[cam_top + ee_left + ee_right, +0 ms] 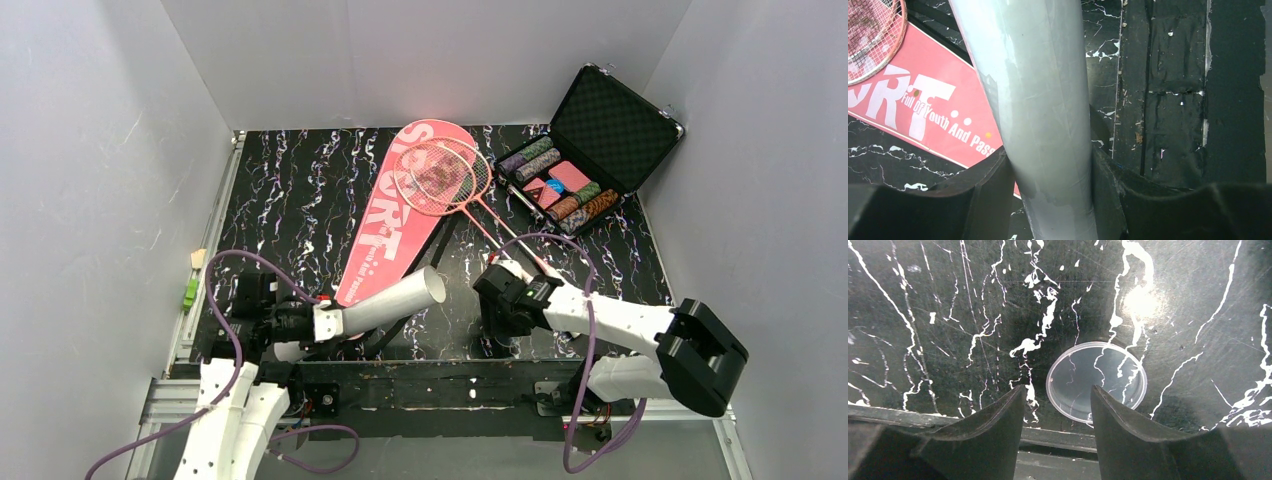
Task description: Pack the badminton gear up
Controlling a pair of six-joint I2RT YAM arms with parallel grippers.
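Observation:
My left gripper (pixel 335 322) is shut on the lower end of the long white-grey tube (pixel 400 298), which tilts up to the right with its open mouth facing the right arm. In the left wrist view the tube (pixel 1043 125) fills the gap between both fingers of that gripper (pixel 1050 155). The pink SPORT bag (pixel 385 225) lies flat behind it, with two pink-framed rackets (pixel 440 175) crossed on its wide end. My right gripper (pixel 1058 390) is open, pointing down over a clear round lid (pixel 1098 377) near the table's front edge. The lid's near-left rim lies between the fingertips.
An open black case (pixel 610 125) with patterned chip rolls stands at the back right, close to the racket handles. A small green and yellow object (pixel 192 285) sits on the left rail. White walls enclose the table on three sides.

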